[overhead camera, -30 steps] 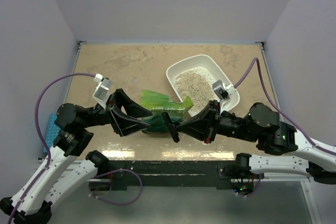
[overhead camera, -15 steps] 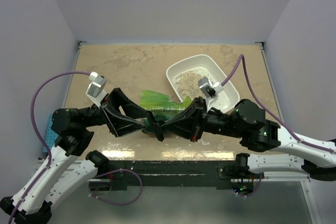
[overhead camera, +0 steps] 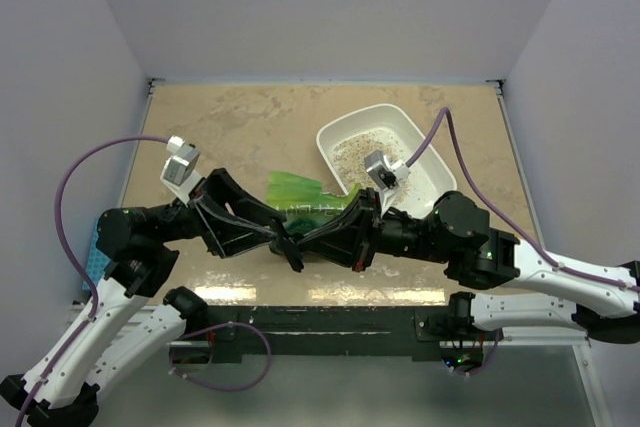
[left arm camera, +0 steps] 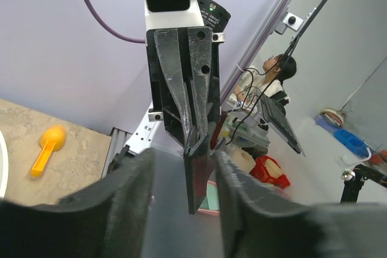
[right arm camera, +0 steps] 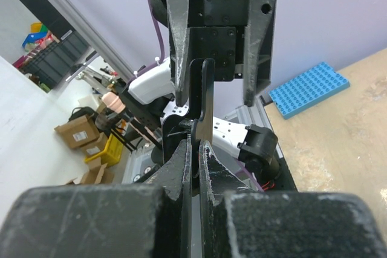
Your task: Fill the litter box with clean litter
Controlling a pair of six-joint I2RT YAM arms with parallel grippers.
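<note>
The crossed grippers hide the lower part of the crinkled green bag (overhead camera: 295, 192), and the right arm's wrist covers the near corner of the litter box (overhead camera: 400, 114). What the thin black strip (right arm camera: 200, 98) is cannot be made out.

Both arms reach inward high over the table's near edge and meet tip to tip at the bag's 6 o'clock. The right gripper (right arm camera: 193, 146) is pinched tight on the strip. The left gripper (left arm camera: 183, 161) faces it with fingers spread either side of the strip, apart from it.

The litter box sits at 1 o'clock on the tabletop (overhead camera: 230, 117), with clean litter (overhead camera: 355, 152) heaped inside. Bare table lies at 11 o'clock. A blue studded block (overhead camera: 95, 252) lies at the 8 o'clock edge. An orange scoop (left arm camera: 47, 148) shows in the left wrist view.
</note>
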